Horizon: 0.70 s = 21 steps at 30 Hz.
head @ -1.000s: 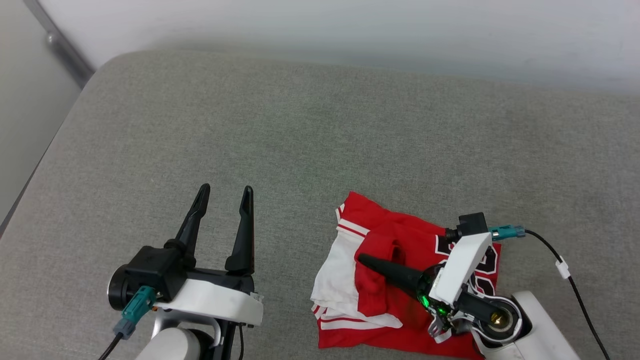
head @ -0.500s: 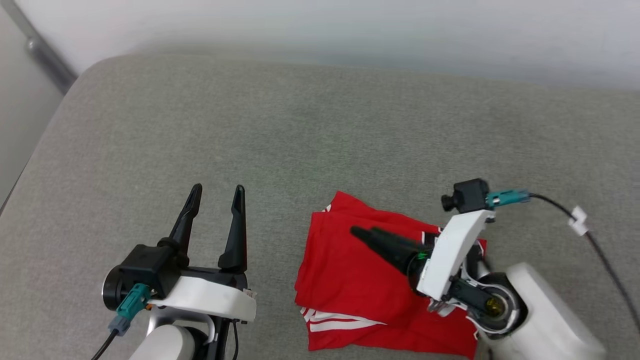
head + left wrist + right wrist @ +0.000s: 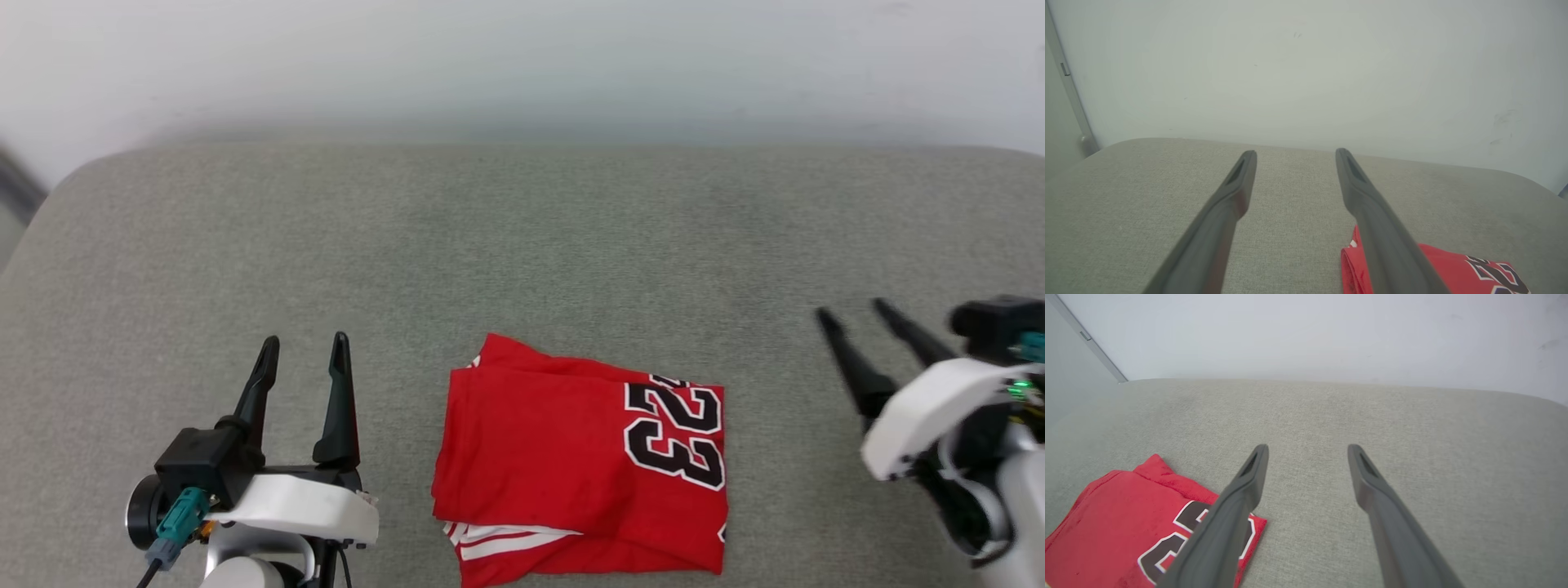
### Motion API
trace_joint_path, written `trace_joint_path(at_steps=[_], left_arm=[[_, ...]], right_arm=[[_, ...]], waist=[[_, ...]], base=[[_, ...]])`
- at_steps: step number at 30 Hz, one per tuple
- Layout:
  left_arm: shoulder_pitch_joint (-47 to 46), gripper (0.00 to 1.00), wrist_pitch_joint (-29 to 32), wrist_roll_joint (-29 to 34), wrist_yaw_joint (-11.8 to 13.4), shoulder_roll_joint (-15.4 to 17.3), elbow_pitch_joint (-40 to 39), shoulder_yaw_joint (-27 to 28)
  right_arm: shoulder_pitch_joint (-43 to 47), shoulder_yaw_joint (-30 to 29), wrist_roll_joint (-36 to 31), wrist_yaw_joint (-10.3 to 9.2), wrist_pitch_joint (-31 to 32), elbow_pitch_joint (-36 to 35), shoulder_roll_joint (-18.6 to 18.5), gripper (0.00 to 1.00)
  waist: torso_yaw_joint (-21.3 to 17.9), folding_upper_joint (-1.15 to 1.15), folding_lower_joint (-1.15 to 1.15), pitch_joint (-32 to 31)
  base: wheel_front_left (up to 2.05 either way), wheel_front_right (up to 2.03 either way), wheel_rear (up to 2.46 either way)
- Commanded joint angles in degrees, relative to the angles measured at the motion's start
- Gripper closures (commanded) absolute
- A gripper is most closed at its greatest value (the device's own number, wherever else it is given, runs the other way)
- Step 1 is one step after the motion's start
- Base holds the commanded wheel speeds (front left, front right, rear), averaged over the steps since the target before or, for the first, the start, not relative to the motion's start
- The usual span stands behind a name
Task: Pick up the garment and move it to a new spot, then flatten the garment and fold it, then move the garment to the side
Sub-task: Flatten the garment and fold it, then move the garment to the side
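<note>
The garment (image 3: 571, 457) lies folded into a red rectangle on the grey cushion, black white-outlined numerals on its right half and striped trim at its near edge. Its corner shows in the left wrist view (image 3: 1453, 265) and in the right wrist view (image 3: 1126, 522). My left gripper (image 3: 304, 347) stands open to the left of it, apart from the cloth, with nothing between its fingers (image 3: 1294, 153). My right gripper (image 3: 853, 312) is open at the right, clear of the garment, its fingers (image 3: 1306, 447) over bare cushion.
The grey cushion (image 3: 522, 245) stretches wide behind the garment up to a pale wall (image 3: 522, 57). Its rounded left corner (image 3: 65, 188) drops off beside a grey strip on the wall (image 3: 1090, 339).
My right gripper let go of the garment's red flap, opened and drew back to the right. The garment now lies folded flat. The head camera has shifted, so the whole scene sits differently.
</note>
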Motion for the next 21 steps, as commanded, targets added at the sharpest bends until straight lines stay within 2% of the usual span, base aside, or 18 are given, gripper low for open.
trace_joint_path(at_steps=[1, 4, 7, 11, 21], left_arm=[[0.67, 0.0, -0.36, -0.2, 0.33, 0.11, 0.13, 0.46], [1.64, 0.0, -0.38, -0.14, 0.35, 0.26, 0.51, 0.97], [2.58, 0.0, -0.39, 0.02, 0.41, 0.36, 1.0, 1.29], [4.11, 0.0, -0.4, 0.24, 0.27, 0.3, 1.46, 1.54], [6.7, 0.0, -0.4, 0.06, 0.1, 0.57, 3.02, 1.56]], right_arm=[[1.53, -2.63, -1.86, -0.02, -0.95, -1.74, 0.5, 0.0], [4.63, -8.74, -6.74, -0.02, -3.54, -6.7, 2.41, 0.0], [7.71, -12.17, -10.04, -0.02, -6.37, -12.28, 4.59, 0.0], [12.07, -12.57, -11.37, -0.02, -7.69, -17.37, 6.69, 0.0], [20.53, -12.46, -13.93, -0.02, -6.11, -24.93, 10.52, 0.0]], waist=[[-0.98, 0.0, 0.0, -0.62], [-1.77, 0.0, 0.0, -1.39], [-2.24, 0.0, 0.0, -2.28], [-2.61, 0.0, 0.0, -4.04], [-2.33, 0.0, 0.0, -6.56]], base=[[0.0, 0.0, 0.0], [0.0, 0.0, 0.0], [0.0, 0.0, 0.0], [0.0, 0.0, 0.0], [0.0, 0.0, 0.0]])
